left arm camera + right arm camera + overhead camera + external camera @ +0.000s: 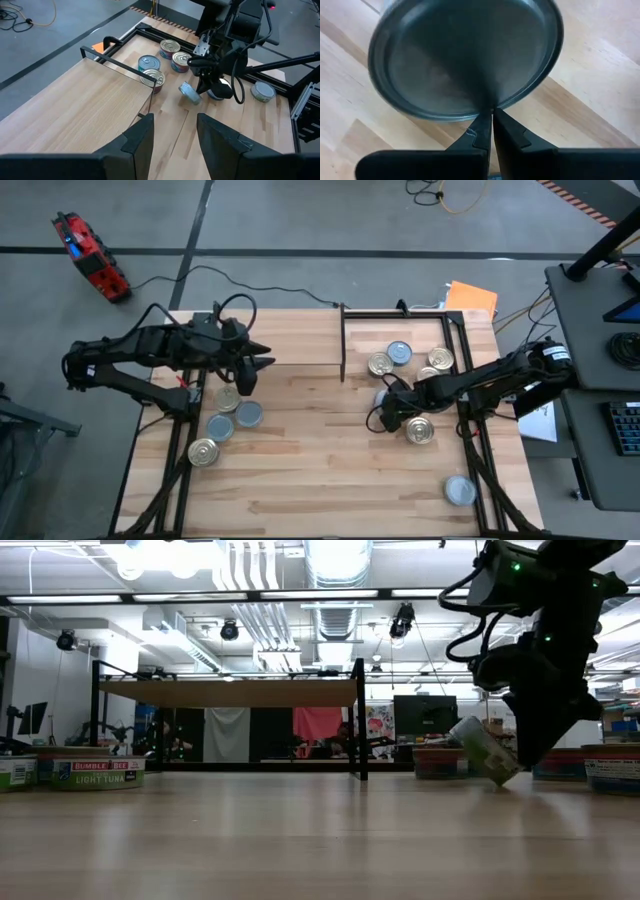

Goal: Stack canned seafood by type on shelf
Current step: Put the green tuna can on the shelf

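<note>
From above, you see your right gripper over the middle-right of the table, just in front of the shelf. A few tins sit to the right of the shelf. One gold tin lies just beside the right arm, and a silver one sits alone near the front corner. Your left gripper waits over the left side, with four tins below it.

From table height, you see a tin tipped at a slant, its lower edge on the wood, held by the dark gripper.

From your left wrist, your two fingers stand partly apart with nothing between them. Far off, the other arm has a silver tin tilted up.

From your right wrist, your fingertips are pinched tight on the rim of a round grey tin.
</note>
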Motion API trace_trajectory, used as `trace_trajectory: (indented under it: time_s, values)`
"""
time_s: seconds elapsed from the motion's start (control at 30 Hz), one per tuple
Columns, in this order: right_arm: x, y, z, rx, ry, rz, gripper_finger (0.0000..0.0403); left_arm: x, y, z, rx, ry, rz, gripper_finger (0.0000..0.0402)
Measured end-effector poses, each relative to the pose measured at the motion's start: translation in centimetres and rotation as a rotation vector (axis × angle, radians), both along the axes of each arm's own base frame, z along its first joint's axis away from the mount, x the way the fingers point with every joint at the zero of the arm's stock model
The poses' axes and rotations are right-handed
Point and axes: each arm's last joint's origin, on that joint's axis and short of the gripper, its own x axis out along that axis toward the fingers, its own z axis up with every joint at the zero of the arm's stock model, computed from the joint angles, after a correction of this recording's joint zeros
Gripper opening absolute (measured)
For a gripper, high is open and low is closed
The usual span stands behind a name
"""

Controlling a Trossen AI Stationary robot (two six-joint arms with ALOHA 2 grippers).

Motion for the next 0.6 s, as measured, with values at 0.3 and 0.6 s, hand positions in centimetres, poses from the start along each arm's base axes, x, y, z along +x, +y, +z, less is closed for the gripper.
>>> trace_trajectory:
  time_s: [0.3, 0.6]
  values:
    - [0.0, 0.0, 0.0, -0.011, 0.003, 0.023, 0.0009, 0.3, 0.0, -0.1, 0.000, 0.008, 0.000, 0.0134]
    - [-0.3, -0.1, -1.0, -0.048, 0.057, 0.079, 0.0009, 0.4, 0.0, -0.3, 0.002, 0.015, -0.001, 0.0134]
